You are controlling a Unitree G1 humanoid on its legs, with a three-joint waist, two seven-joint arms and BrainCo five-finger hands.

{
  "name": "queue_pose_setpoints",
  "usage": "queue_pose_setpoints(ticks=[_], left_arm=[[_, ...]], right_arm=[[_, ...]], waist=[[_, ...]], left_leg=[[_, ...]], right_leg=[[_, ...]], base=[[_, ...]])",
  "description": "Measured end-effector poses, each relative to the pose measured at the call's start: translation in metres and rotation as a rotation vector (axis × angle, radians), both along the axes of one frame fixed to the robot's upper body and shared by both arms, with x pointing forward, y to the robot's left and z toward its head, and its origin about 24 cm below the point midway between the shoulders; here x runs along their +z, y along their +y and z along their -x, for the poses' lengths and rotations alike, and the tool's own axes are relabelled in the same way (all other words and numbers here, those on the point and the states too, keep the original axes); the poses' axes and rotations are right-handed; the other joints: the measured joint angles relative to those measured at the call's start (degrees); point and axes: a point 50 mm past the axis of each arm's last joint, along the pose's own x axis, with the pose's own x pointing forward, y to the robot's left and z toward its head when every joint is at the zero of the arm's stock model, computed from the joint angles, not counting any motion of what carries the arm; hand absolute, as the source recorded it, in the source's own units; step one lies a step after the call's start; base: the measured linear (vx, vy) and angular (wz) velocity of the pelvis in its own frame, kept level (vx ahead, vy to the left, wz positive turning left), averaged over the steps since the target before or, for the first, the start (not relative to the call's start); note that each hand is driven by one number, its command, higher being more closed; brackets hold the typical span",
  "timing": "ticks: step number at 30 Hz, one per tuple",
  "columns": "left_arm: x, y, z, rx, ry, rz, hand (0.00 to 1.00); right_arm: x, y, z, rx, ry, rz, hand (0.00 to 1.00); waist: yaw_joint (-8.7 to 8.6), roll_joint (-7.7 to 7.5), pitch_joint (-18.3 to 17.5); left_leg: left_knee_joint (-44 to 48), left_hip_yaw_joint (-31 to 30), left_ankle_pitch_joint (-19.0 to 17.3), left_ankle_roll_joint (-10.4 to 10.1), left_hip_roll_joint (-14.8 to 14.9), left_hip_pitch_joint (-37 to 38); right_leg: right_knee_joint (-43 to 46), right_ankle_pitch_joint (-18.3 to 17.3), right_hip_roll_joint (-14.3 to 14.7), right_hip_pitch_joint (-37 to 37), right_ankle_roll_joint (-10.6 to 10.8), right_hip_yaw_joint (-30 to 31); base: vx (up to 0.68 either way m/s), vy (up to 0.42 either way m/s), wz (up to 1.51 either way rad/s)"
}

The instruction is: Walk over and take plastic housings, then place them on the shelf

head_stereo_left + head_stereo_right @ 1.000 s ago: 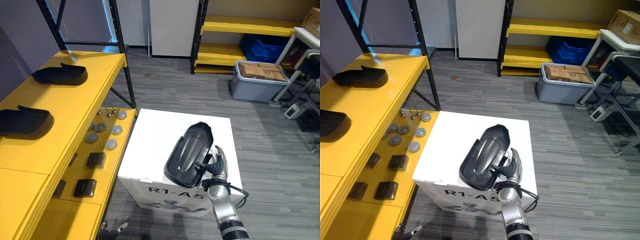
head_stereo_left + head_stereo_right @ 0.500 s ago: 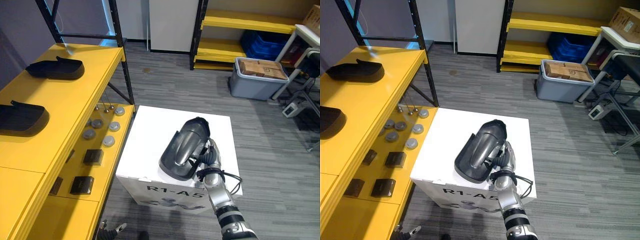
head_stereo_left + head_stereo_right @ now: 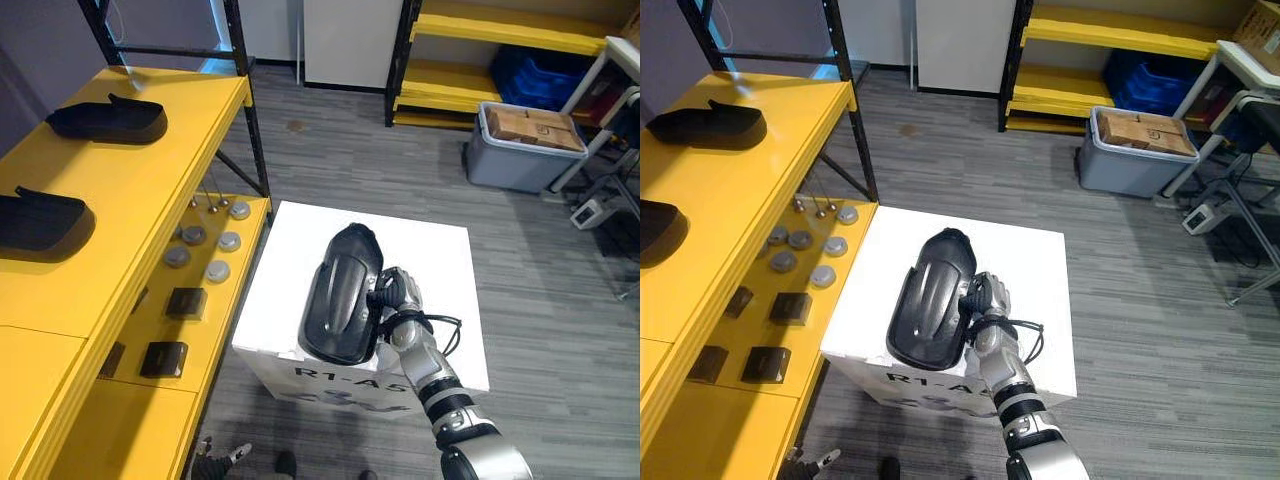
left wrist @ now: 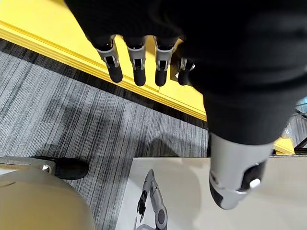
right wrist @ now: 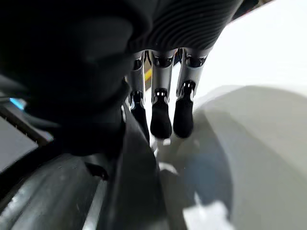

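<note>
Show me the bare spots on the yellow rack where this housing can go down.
On the top shelf, one bare patch lies between the far housing and the near housing, another between the near housing and the robot's end. The lower shelf is crowded with round discs and black boxes. The right hand grips the third housing.

One plastic housing (image 3: 343, 295), a glossy black elongated shell with a narrower, rounded far end, is gripped along its right edge by the right hand (image 3: 397, 296). It lies lengthwise over nearly the whole depth of the white box (image 3: 300, 235), its wide end reaching past the box's front edge. Two more black housings rest on top of the yellow shelf (image 3: 160, 180). The far housing (image 3: 107, 120) is near its back edge. The near housing (image 3: 40, 222) is further forward on its left side, well apart from it.
</note>
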Motion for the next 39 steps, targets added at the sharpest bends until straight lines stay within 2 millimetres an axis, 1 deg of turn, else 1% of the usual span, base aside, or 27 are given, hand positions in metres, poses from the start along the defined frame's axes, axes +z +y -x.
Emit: queue_pose_setpoints(ticks=[5, 9, 11, 17, 20, 21, 24, 26, 27, 28, 30, 31, 32, 33, 34, 35, 36, 38, 39], left_arm=[[0.001, 0.0, -0.002, -0.001, -0.006, 0.0, 0.0], [0.001, 0.0, -0.004, 0.001, -0.013, 0.001, 0.0], [0.002, 0.0, -0.005, 0.001, -0.023, 0.002, 0.0], [0.005, -0.001, -0.009, 0.001, -0.045, 0.0, 0.0], [0.007, -0.001, -0.011, 0.0, -0.059, -0.002, 0.0], [0.009, -0.001, -0.012, -0.001, -0.071, -0.002, 0.0], [0.014, -0.004, -0.016, 0.001, -0.108, 0.0, 0.0], [0.028, -0.007, -0.027, 0.029, -0.206, 0.001, 0.0], [0.041, -0.006, -0.035, 0.046, -0.282, -0.01, 0.0], [0.049, -0.006, -0.039, 0.048, -0.326, -0.02, 0.0], [0.083, 0.0, -0.057, 0.058, -0.5, -0.07, 0.0], [0.106, 0.004, -0.066, 0.062, -0.606, -0.102, 0.0], [0.117, 0.006, -0.07, 0.062, -0.661, -0.119, 0.0], [0.139, 0.008, -0.076, 0.062, -0.765, -0.149, 0.0], [0.154, 0.008, -0.079, 0.063, -0.832, -0.168, 0.0], [0.173, 0.006, -0.084, 0.055, -0.92, -0.182, 0.0], [0.182, 0.005, -0.086, 0.051, -0.962, -0.188, 0.0], [0.214, -0.002, -0.091, 0.023, -1.117, -0.22, 0.0], [0.221, -0.004, -0.091, 0.014, -1.152, -0.22, 0.0]], right_arm=[[0.001, 0.0, -0.001, 0.006, 0.004, -0.003, 1.0], [0.005, -0.006, -0.002, -0.017, -0.009, -0.036, 1.0], [0.017, -0.012, 0.0, -0.044, -0.072, -0.071, 1.0], [0.044, -0.028, 0.008, -0.126, -0.242, -0.153, 1.0], [0.056, -0.03, 0.01, -0.13, -0.304, -0.166, 1.0], [0.064, -0.033, 0.014, -0.127, -0.357, -0.18, 1.0], [0.076, -0.034, 0.019, -0.126, -0.43, -0.203, 1.0], [0.086, -0.037, 0.024, -0.126, -0.491, -0.203, 1.0], [0.092, -0.037, 0.026, -0.117, -0.525, -0.202, 1.0], [0.095, -0.038, 0.027, -0.113, -0.539, -0.202, 1.0], [0.105, -0.039, 0.03, -0.108, -0.588, -0.199, 1.0], [0.111, -0.04, 0.031, -0.104, -0.615, -0.196, 1.0], [0.113, -0.04, 0.032, -0.103, -0.627, -0.197, 1.0], [0.118, -0.04, 0.034, -0.101, -0.647, -0.2, 1.0], [0.119, -0.041, 0.034, -0.099, -0.655, -0.199, 1.0], [0.12, -0.041, 0.034, -0.099, -0.658, -0.196, 1.0], [0.12, -0.042, 0.035, -0.098, -0.66, -0.194, 1.0], [0.127, -0.041, 0.038, -0.081, -0.694, -0.184, 1.0], [0.13, -0.04, 0.039, -0.071, -0.708, -0.183, 1.0]], waist=[[0.22, -0.06, 0.4], [0.31, -0.04, 0.7], [0.43, -0.05, 1.1], [0.16, 0.02, 1.1], [-0.16, 0.03, 1.2], [-0.16, 0.05, 1.2], [-0.28, 0.05, 1.2], [-0.23, 0.04, 1.2], [-0.22, 0.04, 1.2], [-0.25, 0.05, 1.2], [-0.24, 0.06, 1.1], [-0.27, 0.09, 1.1], [-0.31, 0.1, 1.1], [-0.42, 0.13, 1.0], [-0.65, 0.2, 0.9], [-0.76, 0.34, 0.6], [-0.82, 0.43, 0.5], [-0.93, 1.0, -0.3], [-0.98, 1.15, -0.6]], left_leg=[[0.0, 0.0, 0.0, 0.0, -0.1, 0.0], [0.0, 0.0, 0.0, 0.0, -0.1, 0.0], [0.0, 0.0, 0.0, 0.0, -0.1, 0.0], [0.2, 0.0, 0.1, 0.0, -0.2, 0.0], [0.4, 0.0, 0.1, 0.0, -0.1, 0.0], [0.6, 0.0, 0.1, 0.0, 0.0, -0.1], [0.8, 0.0, 0.0, 0.0, 0.0, -0.1], [1.0, 0.0, -0.1, 0.1, -0.1, 0.0], [1.1, 0.0, -0.1, 0.2, -0.1, 0.0], [1.2, 0.0, -0.1, 0.3, -0.1, 0.0], [1.5, 0.0, -0.2, 0.3, -0.1, 0.1], [1.6, -0.1, -0.2, 0.3, -0.2, 0.1], [1.6, -0.1, -0.2, 0.4, -0.2, 0.2], [1.7, -0.1, -0.2, 0.4, -0.3, 0.3], [1.8, -0.2, -0.2, 0.4, -0.4, 0.4], [1.8, -0.4, -0.2, 0.4, -0.5, 0.6], [1.8, -0.4, -0.2, 0.4, -0.5, 0.8], [1.8, -0.5, -0.2, 0.4, -0.6, 1.1], [1.8, -0.5, -0.2, 0.4, -0.6, 1.2]], right_leg=[[-0.1, 0.0, -0.1, 0.0, 0.0, 0.0], [0.0, 0.0, -0.2, 0.0, 0.0, 0.0], [0.0, 0.0, -0.3, 0.0, 0.0, 0.0], [0.4, 0.0, -0.5, 0.0, 0.0, 0.0], [0.7, -0.2, -0.5, -0.2, 0.1, 0.2], [1.1, -0.3, -0.6, -0.3, 0.1, 0.2], [1.9, -0.6, -0.7, -0.5, 0.2, 0.3], [2.5, -0.9, -0.9, -0.7, 0.1, 0.3], [2.6, -0.9, -1.0, -0.7, 0.1, 0.3], [2.7, -0.9, -1.0, -0.7, 0.1, 0.3], [3.1, -1.1, -1.2, -0.7, 0.3, 0.3], [3.3, -1.1, -1.2, -0.6, 0.2, 0.2], [3.3, -1.1, -1.3, -0.5, 0.2, 0.2], [3.3, -1.1, -1.3, -0.4, 0.3, 0.2], [3.3, -1.1, -1.4, -0.2, 0.3, 0.1], [3.3, -1.1, -1.5, 0.0, 0.3, 0.0], [3.3, -1.1, -1.5, 0.3, 0.3, 0.0], [3.3, -1.1, -1.5, 0.7, 0.3, -0.1], [3.3, -1.1, -1.5, 0.7, 0.3, -0.1]], base=[[0.0, 0.0, 0.0], [0.0, 0.0, 0.0], [0.0, 0.0, 0.0], [0.0, 0.0, 0.0], [0.0, 0.0, 0.0], [0.0, 0.0, 0.0], [0.0, 0.0, 0.0], [0.0, 0.0, 0.0], [0.0, 0.0, 0.0], [0.0, 0.0, 0.0], [0.0, 0.0, 0.0], [0.0, 0.0, 0.0], [0.0, 0.0, 0.0], [0.0, 0.0, 0.0], [-0.01, 0.014, 0.04], [-0.01, 0.012, 0.04], [-0.01, 0.013, 0.04], [0.0, 0.0, 0.0], [0.0, 0.0, 0.0]])
